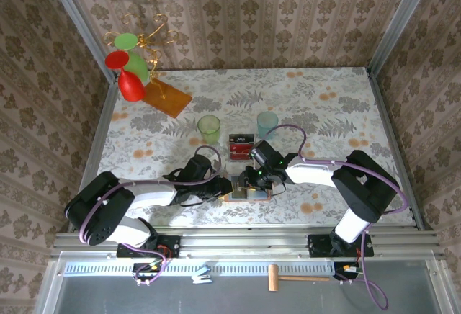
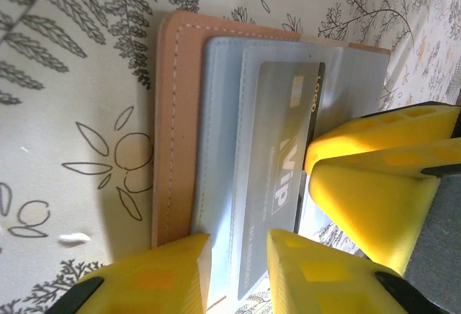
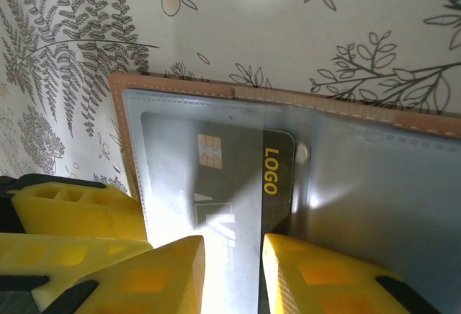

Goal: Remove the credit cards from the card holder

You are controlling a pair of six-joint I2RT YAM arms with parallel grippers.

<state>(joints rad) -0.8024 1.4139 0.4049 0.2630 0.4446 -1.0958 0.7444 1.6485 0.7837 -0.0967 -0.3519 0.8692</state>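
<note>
Stitched tan leather card holder [image 2: 176, 112], glossy clear plastic sleeves [image 2: 223, 148], smooth credit card [image 2: 281, 148]

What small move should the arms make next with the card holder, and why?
Probably the right gripper should close on the dark VIP card and ease it out, while the left gripper steadies the card holder. The card lies inside the holder's clear pocket, and both grippers' jaws stand apart right at it.
</note>
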